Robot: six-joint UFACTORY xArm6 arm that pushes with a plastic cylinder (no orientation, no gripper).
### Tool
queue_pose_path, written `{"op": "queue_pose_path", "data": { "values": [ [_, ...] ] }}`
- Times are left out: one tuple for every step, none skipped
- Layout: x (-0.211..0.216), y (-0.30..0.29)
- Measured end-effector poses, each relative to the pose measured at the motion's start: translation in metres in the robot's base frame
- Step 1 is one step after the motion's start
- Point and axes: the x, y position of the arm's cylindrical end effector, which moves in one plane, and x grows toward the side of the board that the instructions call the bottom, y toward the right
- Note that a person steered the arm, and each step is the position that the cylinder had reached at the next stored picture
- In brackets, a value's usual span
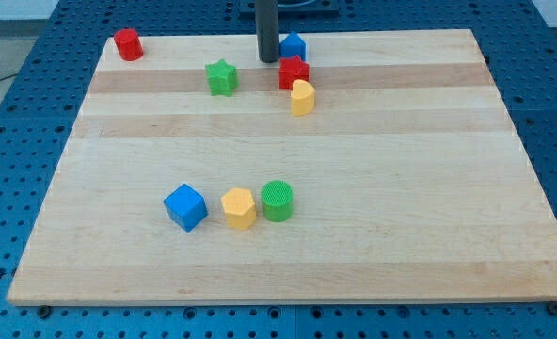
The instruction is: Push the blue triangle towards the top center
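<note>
Camera view: blue triangle [294,44], top-centre.

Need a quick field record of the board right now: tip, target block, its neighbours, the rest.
tip: my tip on the board near the view's top centre
target: blue triangle, just right of the tip, near the top edge
neighbours: red star below the triangle; yellow block below the star
left: green star; red cylinder at top-left corner
lower row: blue cube, yellow hexagon, green cylinder
</note>
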Motion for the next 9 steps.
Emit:
{"op": "queue_pose_path", "data": {
  "values": [
    [0.000, 0.000],
    [0.003, 0.001],
    [0.003, 0.009],
    [0.001, 0.010],
    [-0.008, 0.010],
    [-0.013, 0.013],
    [-0.003, 0.009],
    [0.024, 0.009],
    [0.033, 0.023]
  ]
}}
